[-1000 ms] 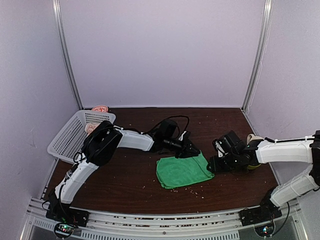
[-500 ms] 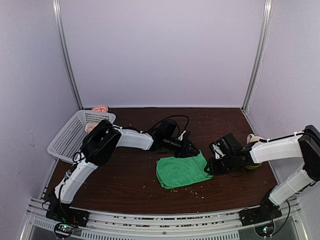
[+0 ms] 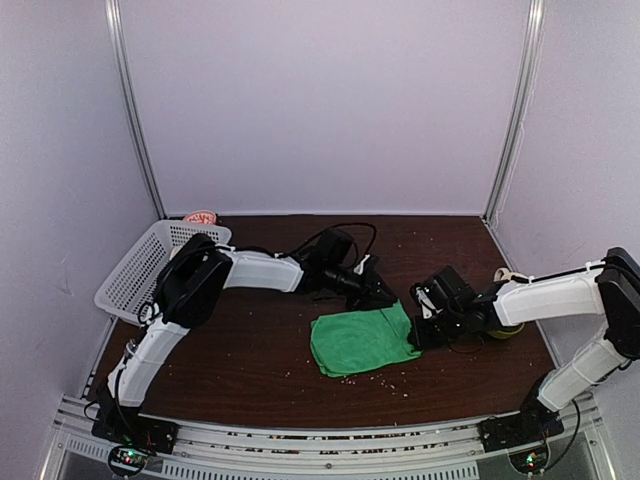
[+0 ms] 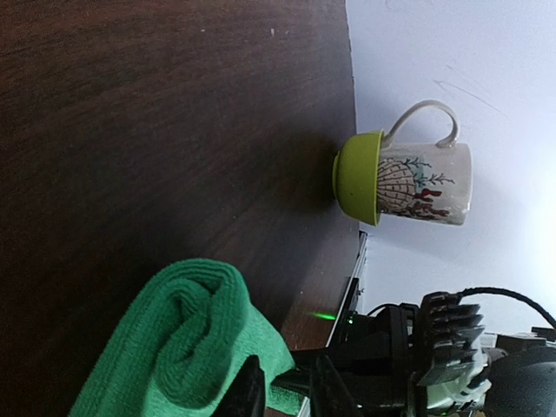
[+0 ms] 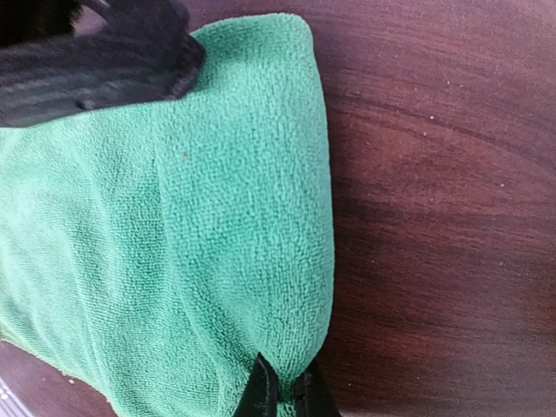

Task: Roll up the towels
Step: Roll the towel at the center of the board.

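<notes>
The green towel [image 3: 360, 341] lies on the dark wooden table [image 3: 250, 370], right of the middle. Its far edge is curled into a thick roll in the left wrist view [image 4: 178, 343]. My left gripper [image 3: 386, 298] sits at the towel's far right corner, jaws close together with a thin flap of towel between them [image 4: 291, 393]. My right gripper [image 3: 417, 335] is at the towel's right edge and is shut on it [image 5: 283, 395]. The pinkish-beige towel [image 3: 201, 216] peeks out at the back of the basket, mostly hidden.
A white plastic basket [image 3: 140, 272] stands at the far left. A white printed mug on a lime green bowl [image 4: 360, 178] sits by the right wall, behind my right arm [image 3: 503, 331]. Crumbs lie scattered near the towel's front edge.
My right gripper has moved left onto the towel's right edge and closed on it. The towel has shifted slightly left. My left arm has lifted and stretched a little.
</notes>
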You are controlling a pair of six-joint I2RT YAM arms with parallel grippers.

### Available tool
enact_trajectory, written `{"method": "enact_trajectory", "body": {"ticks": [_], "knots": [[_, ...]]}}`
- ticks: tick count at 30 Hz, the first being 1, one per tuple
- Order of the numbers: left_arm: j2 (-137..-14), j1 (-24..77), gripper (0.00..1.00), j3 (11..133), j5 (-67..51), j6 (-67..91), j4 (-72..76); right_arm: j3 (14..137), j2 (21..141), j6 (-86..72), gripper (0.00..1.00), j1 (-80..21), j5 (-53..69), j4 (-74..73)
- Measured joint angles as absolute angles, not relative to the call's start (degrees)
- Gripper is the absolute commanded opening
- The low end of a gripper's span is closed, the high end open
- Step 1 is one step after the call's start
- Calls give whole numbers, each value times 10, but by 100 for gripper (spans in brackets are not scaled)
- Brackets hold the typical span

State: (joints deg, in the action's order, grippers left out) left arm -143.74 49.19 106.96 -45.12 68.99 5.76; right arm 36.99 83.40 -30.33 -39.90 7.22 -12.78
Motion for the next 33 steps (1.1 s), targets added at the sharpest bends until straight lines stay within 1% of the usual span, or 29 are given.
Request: {"method": "enact_trajectory", "body": {"ticks": [6, 10, 17, 33], "knots": [[-1372, 492, 20, 1031, -447, 673, 44, 412, 857, -298, 0, -443, -19, -188], [-1310, 491, 20, 974, -434, 659, 41, 444, 879, -298, 0, -475, -81, -231], [-1202, 485, 20, 869, -366, 587, -35, 531, 937, -315, 0, -538, -200, -339], [-1135, 465, 18, 656, -316, 560, -30, 740, 1119, -381, 0, -672, -413, -583]]}}
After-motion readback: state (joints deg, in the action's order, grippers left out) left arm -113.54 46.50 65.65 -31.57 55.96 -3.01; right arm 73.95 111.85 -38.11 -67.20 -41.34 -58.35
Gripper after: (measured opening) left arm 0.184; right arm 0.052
